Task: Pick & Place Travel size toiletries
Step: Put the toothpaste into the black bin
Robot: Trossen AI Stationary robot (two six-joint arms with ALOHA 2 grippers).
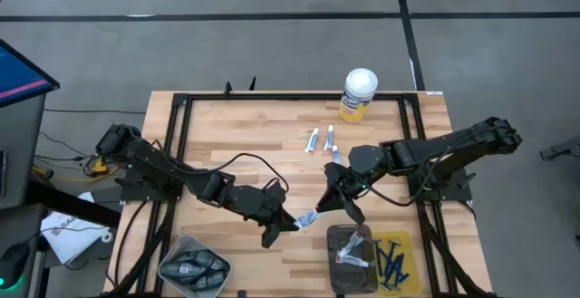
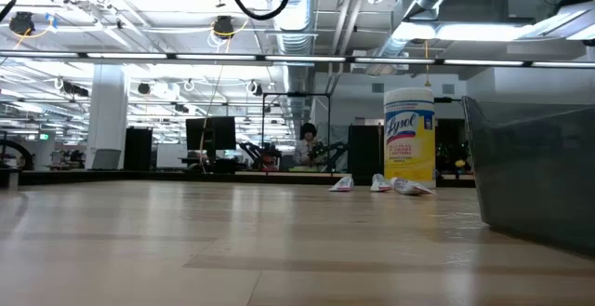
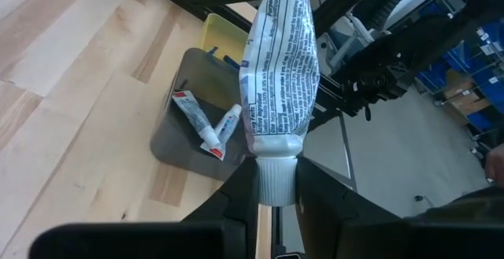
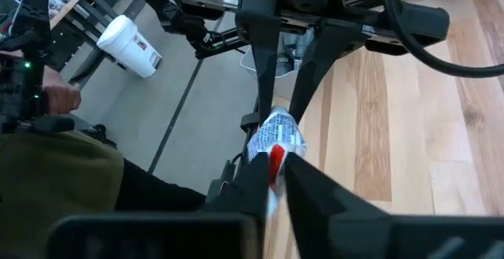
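- Looks like a mid-air handoff: the left gripper [image 1: 288,223] is pinching a white tube [image 1: 308,217] by its cap end, and the right gripper [image 4: 276,174] is pinched on the tube's other end, above the table's near edge, a bit right of centre.
- Next move, I'd guess: left lets go, and right carries the tube to the grey bin [image 1: 352,267] near the right near corner, where two tubes already lie.
- More tubes [image 1: 322,139] wait near the far edge, beside a yellow canister [image 1: 358,94].
- The surface is a pale wood table [image 1: 236,144]; another bin [image 1: 192,266] sits at the left near corner, and razors lie in a yellow tray [image 1: 405,264].
- The room behind looks like an open workshop, with a person [image 2: 304,143] far off.
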